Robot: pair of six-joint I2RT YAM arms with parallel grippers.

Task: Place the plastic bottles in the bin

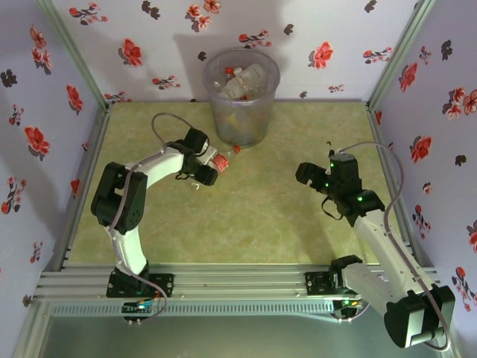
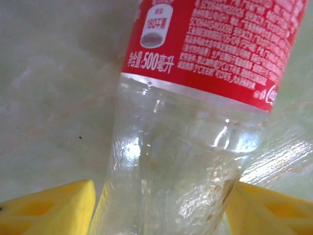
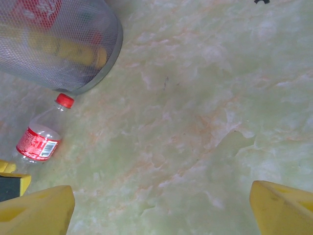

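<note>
Top view: the bottle [image 1: 220,162] lies left of centre at the left gripper [image 1: 212,168], cap pointing upper right toward the bin [image 1: 240,104]. Left wrist: its length runs bottom to top between the fingers [image 2: 49,208]; whether they clamp it, I cannot tell. Right wrist: the right gripper [image 3: 161,205] stands wide apart.

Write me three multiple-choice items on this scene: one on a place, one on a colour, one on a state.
1. Where does the bottle outside the bin lie?
A. on the table by the bin's base, between the fingers of the left gripper
B. at the table's near edge
C. on the bin's rim

2. What colour is its cap?
A. green
B. red
C. yellow

3. How is the right gripper?
A. shut on a bottle
B. open, holding nothing
C. shut, empty

Answers: 1 A, the left wrist view has it between the yellow fingers. 2 B, the cap is red in the right wrist view. 3 B, its fingers stand wide apart over bare table.
</note>
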